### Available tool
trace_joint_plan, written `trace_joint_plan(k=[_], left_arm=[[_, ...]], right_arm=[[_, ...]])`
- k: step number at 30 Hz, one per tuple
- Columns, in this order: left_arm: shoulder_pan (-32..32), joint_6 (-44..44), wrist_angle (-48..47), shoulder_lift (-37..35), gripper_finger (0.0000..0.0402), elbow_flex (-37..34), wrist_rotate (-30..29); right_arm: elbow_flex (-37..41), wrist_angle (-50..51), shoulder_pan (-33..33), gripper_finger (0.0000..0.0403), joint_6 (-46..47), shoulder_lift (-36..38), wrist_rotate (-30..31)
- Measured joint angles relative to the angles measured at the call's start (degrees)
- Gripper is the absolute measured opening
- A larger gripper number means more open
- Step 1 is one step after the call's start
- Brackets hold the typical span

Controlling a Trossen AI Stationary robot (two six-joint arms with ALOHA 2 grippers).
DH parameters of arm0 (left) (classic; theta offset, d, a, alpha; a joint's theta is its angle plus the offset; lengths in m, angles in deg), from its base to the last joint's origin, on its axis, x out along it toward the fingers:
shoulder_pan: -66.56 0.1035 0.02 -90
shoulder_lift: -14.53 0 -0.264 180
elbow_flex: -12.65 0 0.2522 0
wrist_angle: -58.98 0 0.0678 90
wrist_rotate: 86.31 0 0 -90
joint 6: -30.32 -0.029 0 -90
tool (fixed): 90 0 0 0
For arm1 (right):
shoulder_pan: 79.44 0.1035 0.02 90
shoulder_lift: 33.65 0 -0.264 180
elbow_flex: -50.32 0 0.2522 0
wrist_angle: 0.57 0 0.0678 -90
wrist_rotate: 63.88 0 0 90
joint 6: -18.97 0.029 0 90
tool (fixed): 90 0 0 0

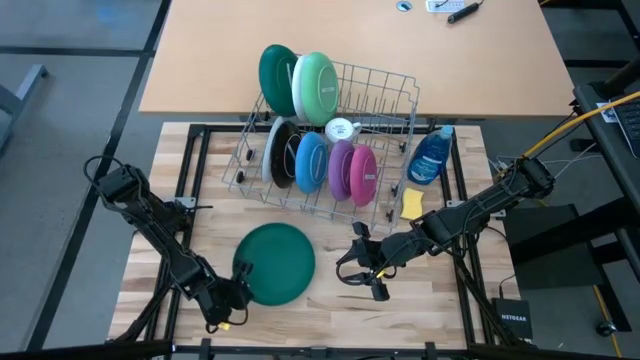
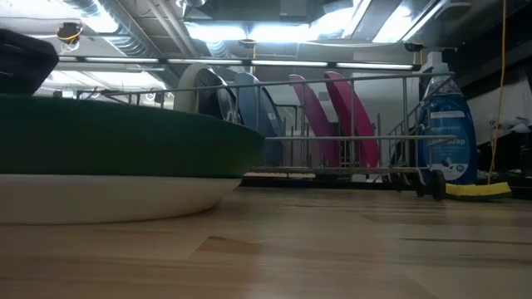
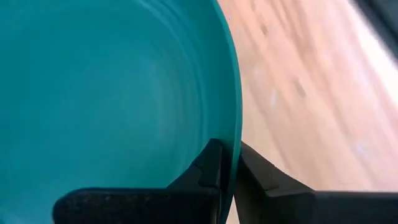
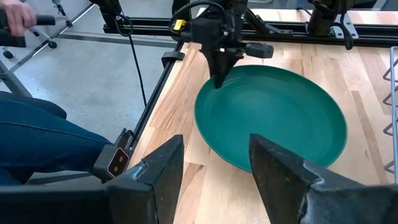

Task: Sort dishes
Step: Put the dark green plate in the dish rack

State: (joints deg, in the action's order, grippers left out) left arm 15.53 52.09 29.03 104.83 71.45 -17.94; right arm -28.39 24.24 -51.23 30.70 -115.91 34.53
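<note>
A large dark green plate [image 1: 277,262] lies flat on a white plate [image 2: 108,199] on the wooden table [image 1: 330,310], in front of the wire rack [image 1: 390,110]. My left gripper [image 1: 241,273] is at the plate's near-left rim, shut on it. My right gripper [image 1: 366,268] hovers open to the plate's right, its fingers [image 4: 158,171] holding nothing. Upright in the rack stand a dark green [image 1: 276,74] and a light green [image 1: 317,87] plate, and smaller black-and-white [image 1: 281,152], blue [image 1: 310,160], purple [image 1: 341,167] and pink [image 1: 364,174] dishes. My left gripper pinches the dark green plate's rim [image 3: 236,134] at its near-left side, one finger [image 3: 208,168] over the inside of the plate and the other [image 3: 261,177] outside it. The fingers slant down from the near left. The green plate rests on the white one.
A blue soap bottle [image 1: 432,157] and a yellow sponge [image 1: 412,203] sit right of the rack. A small white round item [image 1: 341,129] lies in the rack. Bare wood lies between the plate and the table's near edge. A person's leg [image 4: 37,134] shows beside the table.
</note>
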Motion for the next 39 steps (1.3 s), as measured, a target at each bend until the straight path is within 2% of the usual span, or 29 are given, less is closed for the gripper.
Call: trace_joint_plan(k=[9, 19, 23, 28, 34, 39], left_arm=[[0.1, 5.4, 6.9, -4.7, 0.0004, 0.0, -0.5], [2.3, 5.9, 18.2, -16.9, 0.0001, 0.0, -10.4], [5.1, 6.0, 23.6, -21.2, 0.0000, 0.0, -11.5], [9.9, 1.9, 35.2, -24.0, 0.0000, 0.0, -11.6], [17.5, -11.4, 55.0, -24.4, 0.0000, 0.0, -8.5], [29.1, -17.2, 67.6, -24.4, 0.0000, 0.0, 0.0]], right_arm=[[0.0, -0.5, -0.1, 0.0186, 0.0, 0.0, 1.3], [0.0, -0.6, -0.1, 0.0186, -2.6, 4.9, 9.4], [0.0, -0.5, -0.1, 0.0186, -6.1, 9.5, 15.6], [0.0, -0.6, -0.1, 0.0186, -11.3, 15.0, 28.9], [0.0, -0.6, -1.4, 0.0186, -18.6, 20.2, 42.8], [0.0, -0.7, -8.8, 0.0186, -22.8, 23.3, 41.5]])
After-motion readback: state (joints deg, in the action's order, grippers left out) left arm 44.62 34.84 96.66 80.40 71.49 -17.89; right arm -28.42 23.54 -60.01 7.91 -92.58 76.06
